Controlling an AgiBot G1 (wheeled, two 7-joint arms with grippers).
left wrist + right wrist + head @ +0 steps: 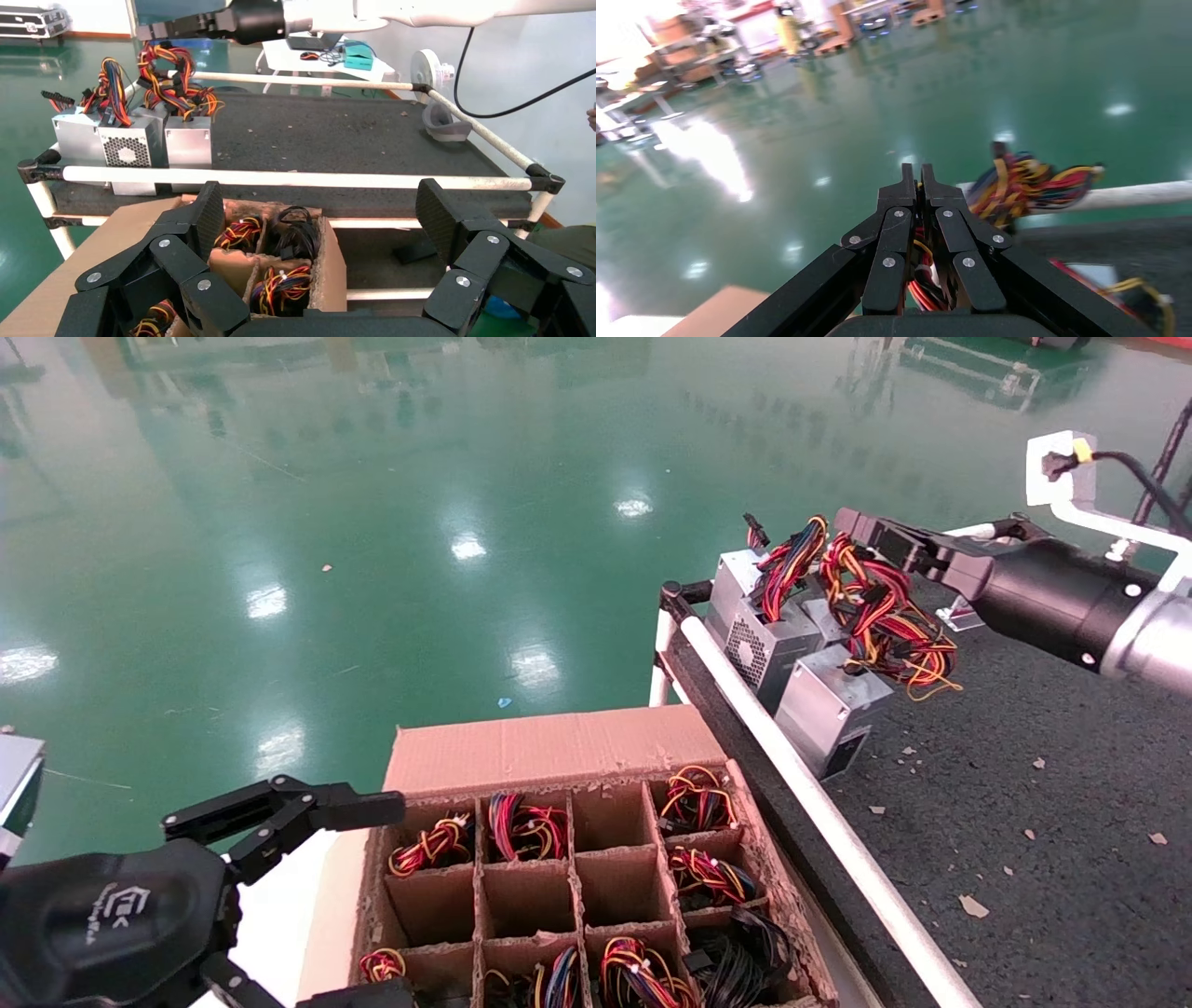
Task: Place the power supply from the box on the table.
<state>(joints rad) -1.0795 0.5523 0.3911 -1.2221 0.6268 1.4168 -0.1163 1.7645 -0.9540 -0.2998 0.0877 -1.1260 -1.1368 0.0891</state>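
Note:
My right gripper (852,523) is shut on the red, orange and yellow wires (885,612) of a grey power supply (832,705). The unit lies by the white rail at the far left corner of the dark table (1024,784). In the right wrist view the gripper (917,172) is pinched together, with wires (921,281) between its fingers. The brown box (559,747) stands below the table's edge, and wire bundles fill several of its cells. My left gripper (400,896) is open at the box's left side; in the left wrist view the gripper (320,196) is empty over the box (330,267).
Two more grey units (759,635) with wire bundles stand beside the held one at the table corner. A white rail (819,812) edges the table next to the box. Cardboard scraps (973,905) litter the top. A white socket block (1057,463) sits at the far right.

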